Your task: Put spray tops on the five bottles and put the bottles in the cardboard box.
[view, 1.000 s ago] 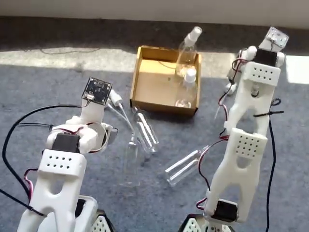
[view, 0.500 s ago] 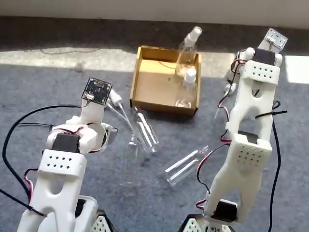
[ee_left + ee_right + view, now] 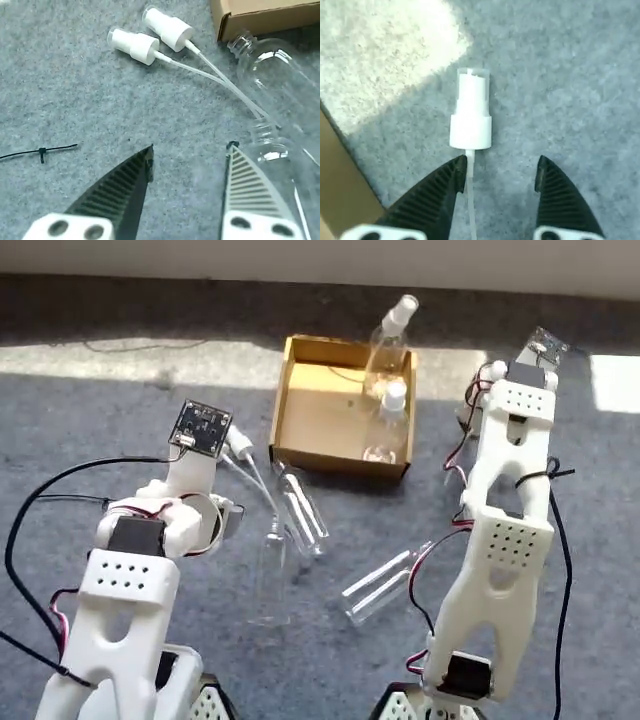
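Grey carpet point(image 3: 120, 440) throughout, with a sunlit band across its far part; cardboard box point(image 3: 310, 410) sits open-topped on it, ahead of and between the two arms; two capped bottles stand in the box along its right wall, one point(image 3: 388, 340) leaning at the far corner with its white head above the rim, the other point(image 3: 385, 425) nearer; three bare bottles lie on the carpet in front of the box, two close together point(image 3: 302, 508) point(image 3: 270, 570), the third point(image 3: 378, 587) apart, beside the right arm; clear plastic, so outlines are hard to follow from above; from above each arm's wrist covers its own fingers; in the left wrist view the box is cut off to one corner, and both nearby bottles run out of frame; left gripper point(image 3: 187, 150) spread wide, holding nothing, low over the carpet; its pale finger point(image 3: 245, 185) lies just beside a threaded bottle neck, contact uncertain; two loose spray tops point(image 3: 135, 45) point(image 3: 167, 27) lie side by side beyond it, their thin tubes crossing toward the bottles; a black cable tie point(image 3: 42, 150) lies off to one side; right gripper point(image 3: 500, 172) also spread, empty, over a third spray top point(image 3: 471, 120) lying on the carpet near the box wall; its tube runs back just inside the dark finger point(image 3: 435, 195), touching or not I cannot tell.
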